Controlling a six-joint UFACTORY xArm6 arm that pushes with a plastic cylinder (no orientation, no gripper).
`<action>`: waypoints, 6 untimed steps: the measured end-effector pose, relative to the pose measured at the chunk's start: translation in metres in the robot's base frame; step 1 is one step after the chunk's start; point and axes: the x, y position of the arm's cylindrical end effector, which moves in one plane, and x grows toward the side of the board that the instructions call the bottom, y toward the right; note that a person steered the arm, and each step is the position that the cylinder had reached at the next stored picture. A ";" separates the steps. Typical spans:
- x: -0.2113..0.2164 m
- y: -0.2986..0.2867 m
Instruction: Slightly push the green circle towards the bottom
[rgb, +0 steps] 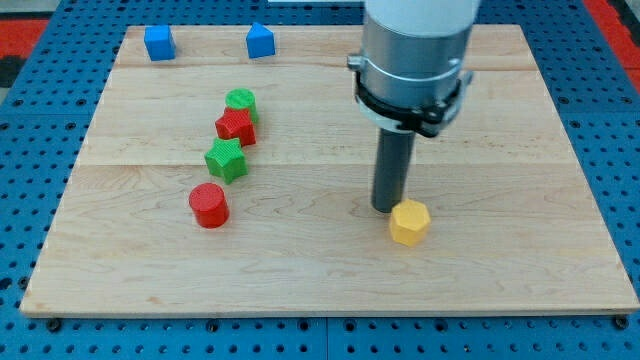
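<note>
A pale wooden board (330, 290) fills the single camera view, resting on a blue perforated base with a strip of red showing at the top corners. Your arm carries no gripper, so there is nothing to open or close; it ends in a dark rod hanging from a grey cylinder that enters at the view's top edge, right of centre. My tip (388, 208) sits on the board, right of centre toward the bottom edge, just beside or touching a yellow hexagonal block (410, 222) at its lower right. The green circle (241, 102) lies left of centre in the upper half, well apart from my tip. A red star-like block (236, 127) touches it from below, then a green star-like block (226, 160), then a red cylinder (209, 205), forming a loose diagonal line. Near the top-left corner stand a blue cube (159, 43) and, to its right, a blue house-shaped block (260, 41).
</note>
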 end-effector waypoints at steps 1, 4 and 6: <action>0.020 0.062; -0.146 -0.075; -0.187 -0.168</action>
